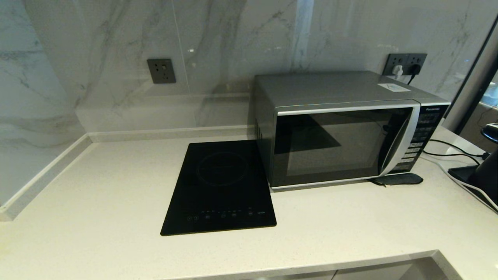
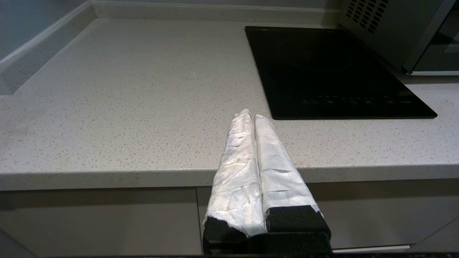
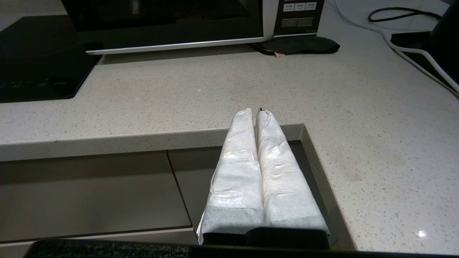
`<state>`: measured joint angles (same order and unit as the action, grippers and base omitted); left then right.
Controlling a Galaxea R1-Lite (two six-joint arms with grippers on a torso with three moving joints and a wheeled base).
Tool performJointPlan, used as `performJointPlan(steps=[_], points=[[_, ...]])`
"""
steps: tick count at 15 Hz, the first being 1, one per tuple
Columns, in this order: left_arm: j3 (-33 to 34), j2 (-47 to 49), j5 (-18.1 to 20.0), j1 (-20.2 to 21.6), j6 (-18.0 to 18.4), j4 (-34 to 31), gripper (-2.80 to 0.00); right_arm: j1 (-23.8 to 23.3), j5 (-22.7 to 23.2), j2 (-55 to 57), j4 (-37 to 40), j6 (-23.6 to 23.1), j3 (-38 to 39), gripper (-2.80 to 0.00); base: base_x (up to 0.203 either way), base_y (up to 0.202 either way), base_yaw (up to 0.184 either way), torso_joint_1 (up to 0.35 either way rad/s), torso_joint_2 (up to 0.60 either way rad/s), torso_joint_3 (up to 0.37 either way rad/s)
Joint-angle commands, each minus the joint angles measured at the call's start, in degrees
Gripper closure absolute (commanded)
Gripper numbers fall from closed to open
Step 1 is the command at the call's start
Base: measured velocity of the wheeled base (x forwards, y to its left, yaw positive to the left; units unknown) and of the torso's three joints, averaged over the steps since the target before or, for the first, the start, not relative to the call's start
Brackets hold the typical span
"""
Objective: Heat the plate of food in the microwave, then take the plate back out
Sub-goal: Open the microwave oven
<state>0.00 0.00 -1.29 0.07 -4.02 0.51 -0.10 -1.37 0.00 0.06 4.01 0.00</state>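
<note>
The silver-grey microwave (image 1: 342, 128) stands at the back right of the counter with its dark glass door closed; its vented side (image 2: 387, 25) and its lower door edge (image 3: 172, 32) show in the wrist views. The plate of food is out of view. My left gripper (image 2: 251, 114) is shut and empty, held before the counter's front edge, near the hob's front left corner. My right gripper (image 3: 255, 111) is shut and empty too, held at the inner corner of the counter's front edge, well in front of the microwave. Neither arm shows in the head view.
A flat black induction hob (image 1: 220, 186) lies left of the microwave. A dark flat pad (image 1: 400, 179) sits by the microwave's front right corner. Cables (image 1: 451, 153) and a black appliance (image 1: 482, 175) crowd the right end. Cabinet fronts (image 2: 100, 218) lie below the counter edge.
</note>
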Motion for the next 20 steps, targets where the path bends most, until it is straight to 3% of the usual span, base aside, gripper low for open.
performJointPlan(steps=[1, 6, 12, 15, 20], points=[[0.00, 0.09, -0.03, 0.01, -0.02, 0.02, 0.00, 0.01, -0.12, 0.09, -0.03, 0.12, 0.09, 0.00, 0.000, 0.000, 0.000, 0.000, 0.00, 0.000], [0.00, 0.09, -0.03, 0.01, -0.02, 0.02, 0.00, 0.01, -0.70, 0.06, -0.07, 0.21, -0.56, 0.00, 0.000, 0.000, 0.000, 0.000, 0.00, 0.000], [0.00, 0.09, -0.03, 0.01, -0.02, 0.02, 0.00, 0.01, -1.21, 6.50, 12.67, 0.70, -20.76, 0.00, 0.000, 0.000, 0.000, 0.000, 0.00, 0.000], [0.00, 0.09, -0.03, 0.01, -0.02, 0.02, 0.00, -0.16, -4.64, 16.32, 18.49, 0.78, -31.08, 0.00, 0.000, 0.000, 0.000, 0.000, 0.00, 0.000], [0.00, 0.09, -0.03, 0.01, -0.02, 0.02, 0.00, -0.40, -16.98, 30.30, 19.46, 0.49, -44.15, 0.00, 0.000, 0.000, 0.000, 0.000, 0.00, 0.000]])
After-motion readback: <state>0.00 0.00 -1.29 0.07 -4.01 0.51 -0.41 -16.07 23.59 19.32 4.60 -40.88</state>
